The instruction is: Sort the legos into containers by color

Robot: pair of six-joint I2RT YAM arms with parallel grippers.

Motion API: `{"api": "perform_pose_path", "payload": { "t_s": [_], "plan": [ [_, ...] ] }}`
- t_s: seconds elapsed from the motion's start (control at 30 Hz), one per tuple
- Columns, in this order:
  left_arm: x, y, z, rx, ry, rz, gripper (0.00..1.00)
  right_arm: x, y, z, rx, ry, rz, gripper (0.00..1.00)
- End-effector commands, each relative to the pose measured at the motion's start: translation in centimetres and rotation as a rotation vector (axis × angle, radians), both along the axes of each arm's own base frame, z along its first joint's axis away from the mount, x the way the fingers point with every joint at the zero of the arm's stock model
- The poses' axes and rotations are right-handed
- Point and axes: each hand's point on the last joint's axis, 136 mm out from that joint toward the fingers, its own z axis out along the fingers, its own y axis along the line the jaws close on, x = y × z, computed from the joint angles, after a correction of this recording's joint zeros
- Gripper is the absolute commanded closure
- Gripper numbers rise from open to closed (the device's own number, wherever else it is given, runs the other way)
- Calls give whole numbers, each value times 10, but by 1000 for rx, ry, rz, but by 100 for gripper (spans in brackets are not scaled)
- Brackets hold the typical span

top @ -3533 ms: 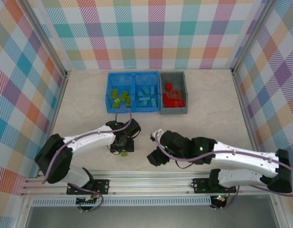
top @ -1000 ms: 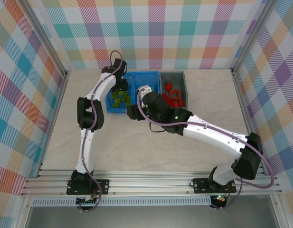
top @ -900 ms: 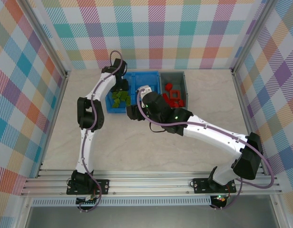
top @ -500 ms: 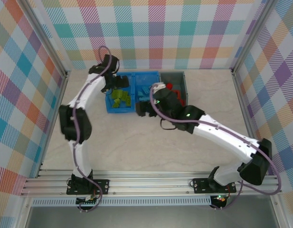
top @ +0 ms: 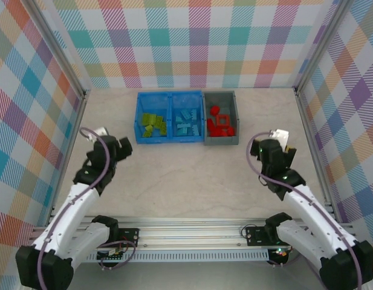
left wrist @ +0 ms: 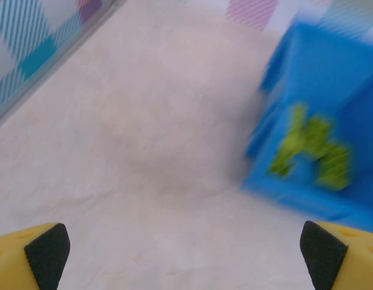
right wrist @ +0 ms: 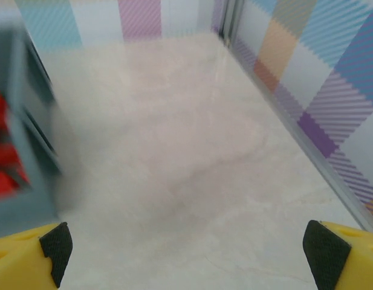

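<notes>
Bricks are all in bins: green bricks (top: 152, 125) in the left half of the blue bin (top: 168, 141), light blue bricks (top: 186, 122) in its right half, and red bricks (top: 220, 127) in the grey bin (top: 220, 142) touching it. From the left jaws the blue bin lies ahead and to the right. From the right jaws the grey bin lies ahead and to the left. Both bins are well apart from the jaws.

Half a second ago both arms were stretched out over the bins, the left above the green half and the right across the blue bin. Now both have pulled back towards the near edge, one to each side, and I see no brick loose on the desk (top: 192, 181). I judge the sorting done and the arms going to rest.

The overhead view is too small to tell how the jaws stand, but the wrist views settle it. Both pairs are spread wide, with fingertips (left wrist: 47, 246) at the bottom corners and nothing between them but bare desk. The left wrist view also shows the green bricks, smeared by motion, inside the blue wall. The right wrist view shows a blurred strip of red at the grey bin's edge.
</notes>
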Motion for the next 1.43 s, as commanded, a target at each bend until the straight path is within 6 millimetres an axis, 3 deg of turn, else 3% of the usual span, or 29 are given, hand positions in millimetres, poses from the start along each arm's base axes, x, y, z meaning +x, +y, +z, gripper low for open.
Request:
{"api": "perform_pose_path", "payload": {
  "t_s": [0.0, 0.13, 0.27, 0.4, 0.5, 0.63, 0.73, 0.8, 0.93, 1.4],
  "plan": [
    [15, 13, -17, 121, -106, 3, 0, 22, 9, -5, -16, -86, 107, 0],
    [30, 12, -46, 150, -87, -30, 0, 36, 7, -39, 60, -84, 126, 0],
    [68, 3, -63, 141, -99, -130, 0, 62, 11, -60, 74, -75, 184, 0],
    [106, 3, -68, 98, -104, -178, 0, 87, 11, -61, 108, -93, 216, 0],
    [123, 5, -88, 30, -21, -201, 0, 100, 7, -57, 86, -124, 244, 0],
    [114, -6, -88, 55, -65, -254, 0, 99, 0, -70, 161, -169, 267, 0],
    [90, -2, -83, 72, -258, -224, 0, 93, 1, -74, 150, -223, 281, 0],
    [83, 1, -83, 72, -263, -207, 0, 93, -2, -74, 153, -210, 262, 0],
    [101, -2, -90, 78, -174, -222, 0, 104, -7, -81, 153, -137, 216, 0],
    [101, -3, -91, 83, -171, -223, 0, 105, -6, -80, 145, -142, 220, 0]
  ]
}}
